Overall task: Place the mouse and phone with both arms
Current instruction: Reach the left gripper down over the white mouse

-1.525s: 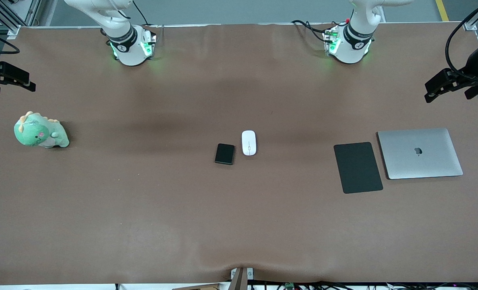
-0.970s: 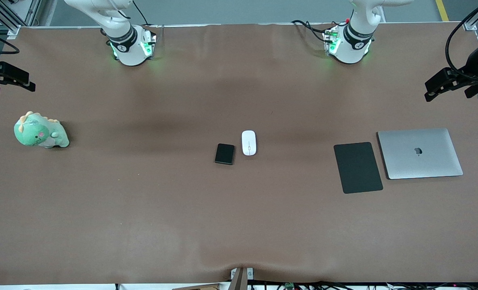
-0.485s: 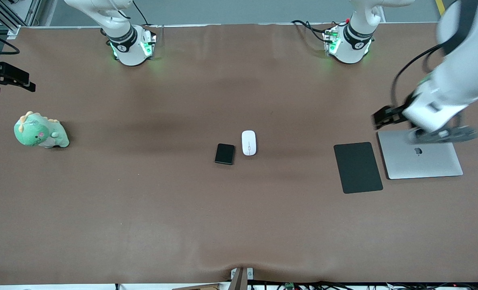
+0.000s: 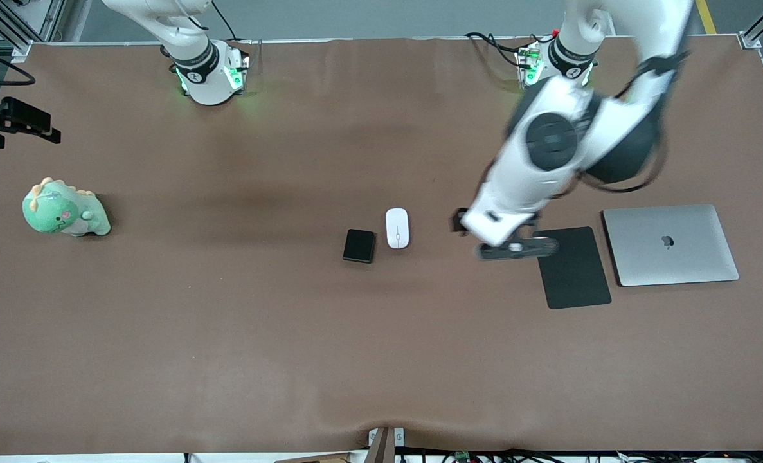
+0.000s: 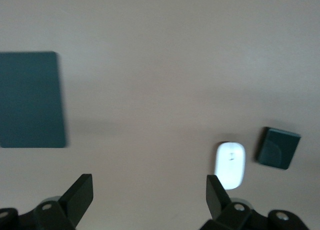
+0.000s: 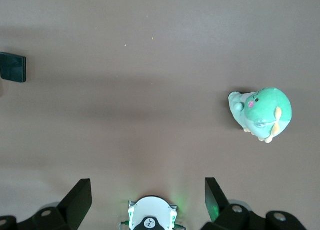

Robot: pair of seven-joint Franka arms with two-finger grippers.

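- My left gripper [image 4: 484, 239], jaws spread and empty, hangs over bare surface [image 4: 227, 321] between mouse [image 4: 397, 227] and mouse pad [image 4: 572, 267].
- Phone [image 4: 359, 245] lies at the mouse's 8 o'clock.
- Right gripper [image 4: 27, 125] waits, jaws released, half cut off.

One mouse [image 4: 397, 227] and one phone [image 4: 359, 245] are lying on the table. One mouse pad [image 4: 572, 267], one laptop [image 4: 670, 244] and one plush dinosaur [image 4: 64, 209] are sitting there too. Two arms are showing.

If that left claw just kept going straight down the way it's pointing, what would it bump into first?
Probably bare brown table. The open left gripper points down at empty tabletop between the small white oval mouse and the large flat black pad, touching neither, though depth is unclear.
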